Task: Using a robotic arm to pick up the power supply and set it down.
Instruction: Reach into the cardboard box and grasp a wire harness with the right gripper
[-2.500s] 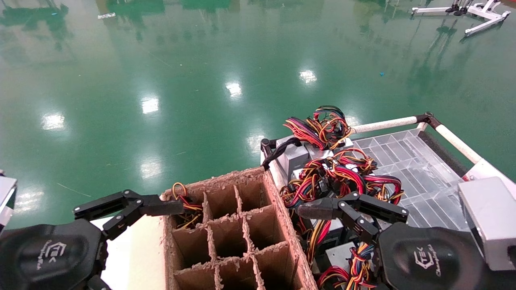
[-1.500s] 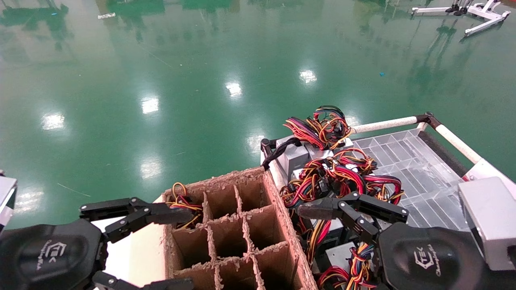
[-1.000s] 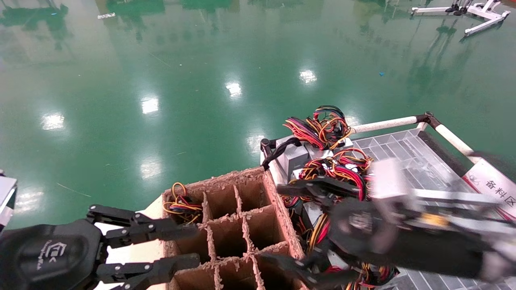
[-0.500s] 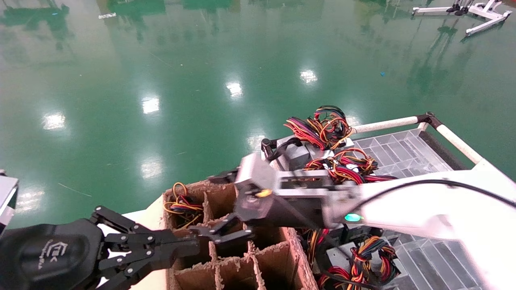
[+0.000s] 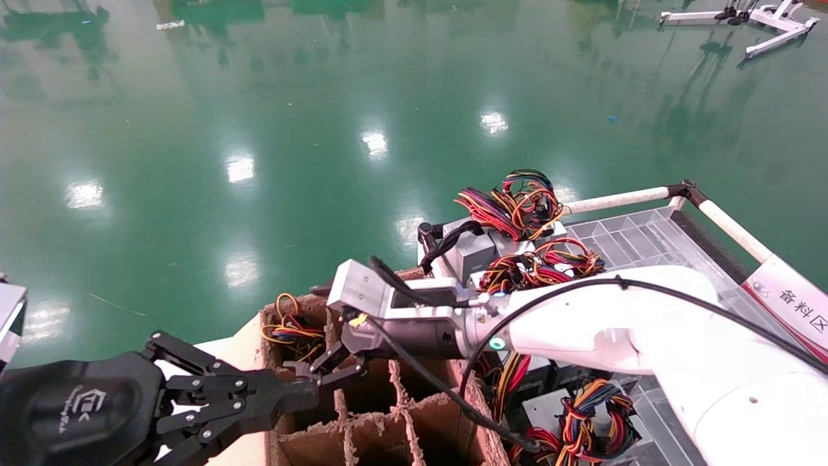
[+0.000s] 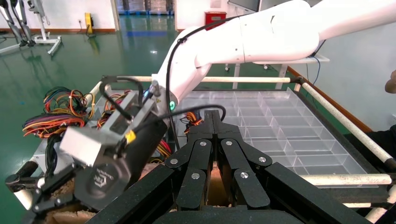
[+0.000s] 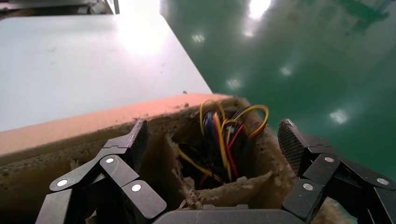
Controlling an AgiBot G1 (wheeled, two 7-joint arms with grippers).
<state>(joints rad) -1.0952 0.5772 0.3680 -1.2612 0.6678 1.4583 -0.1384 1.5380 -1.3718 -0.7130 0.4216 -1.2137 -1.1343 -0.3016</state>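
Observation:
A power supply sits down in the far-left cell of the brown cardboard divider box (image 5: 446,323); only its red, yellow and black wires (image 5: 284,327) (image 7: 224,140) show, and the grey body is hidden. My white right arm (image 5: 601,323) reaches across the box. Its gripper (image 5: 309,330) (image 7: 215,140) is open, with one finger on each side of that cell, above the wires and holding nothing. My left gripper (image 5: 309,391) (image 6: 211,114) is shut and empty at the box's near-left edge, just below the right gripper.
Several more grey power supplies (image 5: 475,249) with tangled wire bundles (image 5: 517,204) lie on the cart to the right, beside a clear divided tray (image 5: 647,243) and white rails (image 5: 614,199). A white table top (image 7: 84,60) lies left of the box. Green floor lies beyond.
My right arm swung from over the cart leftward across the cardboard box to the far-left cell, its gripper open. My left gripper went from open to shut.

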